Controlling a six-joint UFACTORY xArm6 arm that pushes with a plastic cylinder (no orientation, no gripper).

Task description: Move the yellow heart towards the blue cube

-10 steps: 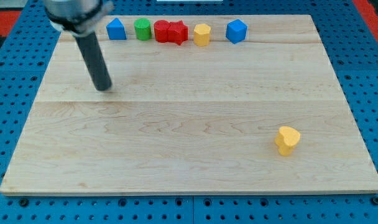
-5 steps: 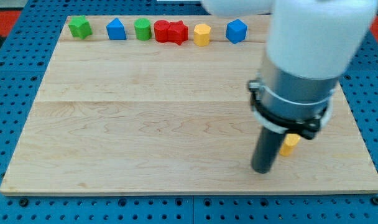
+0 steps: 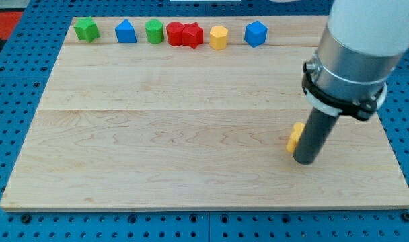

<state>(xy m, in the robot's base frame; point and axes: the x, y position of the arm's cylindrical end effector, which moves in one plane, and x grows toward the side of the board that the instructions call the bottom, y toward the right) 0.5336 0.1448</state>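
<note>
The yellow heart (image 3: 295, 136) lies at the lower right of the wooden board, mostly hidden behind my rod. My tip (image 3: 305, 161) stands just to the heart's right and below it, touching or nearly touching it. The blue cube (image 3: 255, 33) sits in the row along the view's top, far above the heart and a little to its left.
The top row holds, from the view's left, a green block (image 3: 86, 29), a blue block (image 3: 126, 31), a green cylinder (image 3: 154, 31), two red blocks (image 3: 184, 34) and a yellow block (image 3: 218, 37). The arm's white and grey body (image 3: 356, 54) covers the board's right side.
My tip has moved to the view's right and slightly up, from the heart's lower left to its right side. The heart has shifted left and up.
</note>
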